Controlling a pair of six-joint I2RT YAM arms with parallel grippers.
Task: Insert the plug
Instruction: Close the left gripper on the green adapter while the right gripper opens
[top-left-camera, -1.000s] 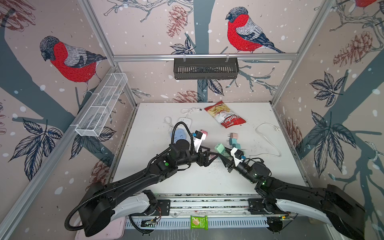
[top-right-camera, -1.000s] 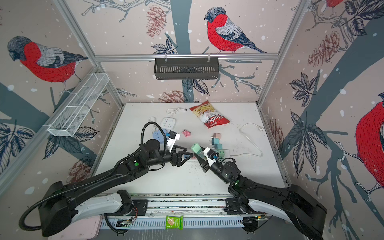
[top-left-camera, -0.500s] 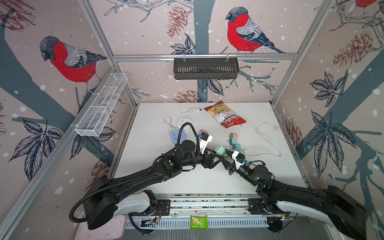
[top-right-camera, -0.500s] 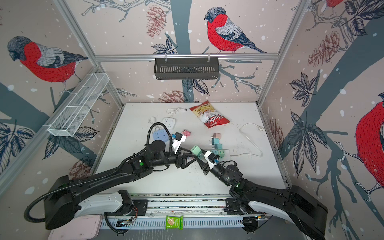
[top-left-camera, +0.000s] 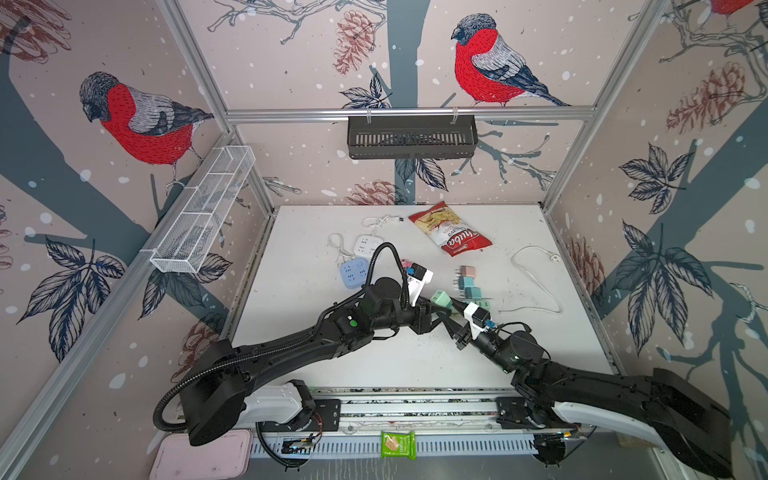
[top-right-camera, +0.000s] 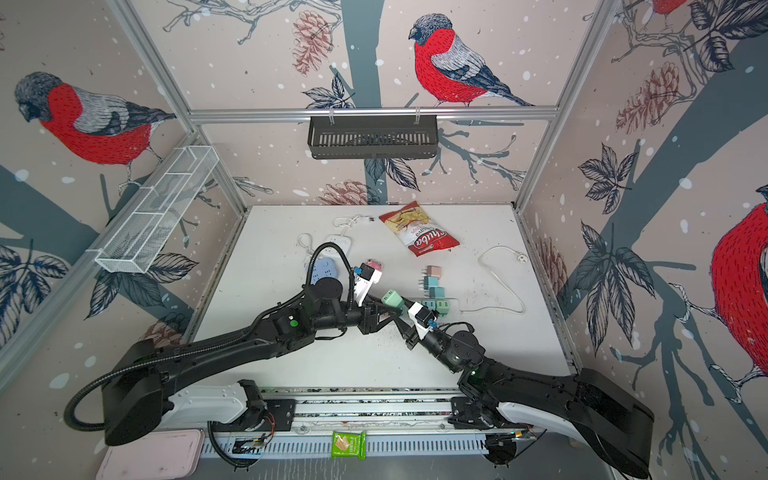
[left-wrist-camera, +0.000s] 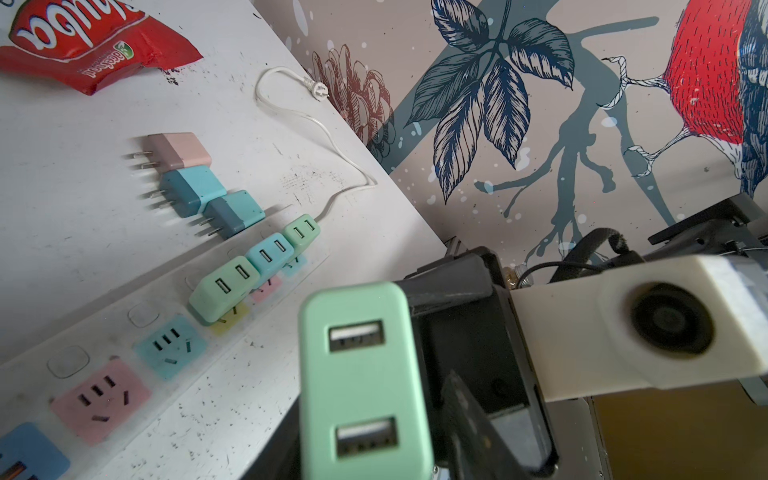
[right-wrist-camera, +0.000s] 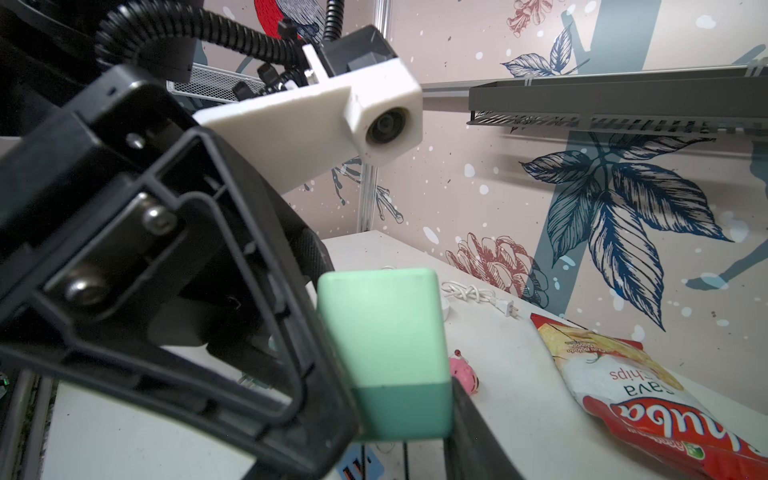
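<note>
While the red bag (right-wrist-camera: 648, 399) reads "chips", the right gripper (top-left-camera: 451, 312) clamps the green plug (top-left-camera: 441, 299); left gripper (top-left-camera: 432, 312) unclear.

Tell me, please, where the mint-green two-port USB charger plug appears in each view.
In a top view: mint-green two-port USB charger plug, just below and right of centre.
In a top view: the plug sits just below centre.
Left wrist: large in the foreground, ports facing the camera.
Right wrist: foreground, plain side showing.
Shared landmark: red foil chips bag, in all four.

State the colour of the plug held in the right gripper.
Mint-green USB plug, clearest in left wrist view.
</note>
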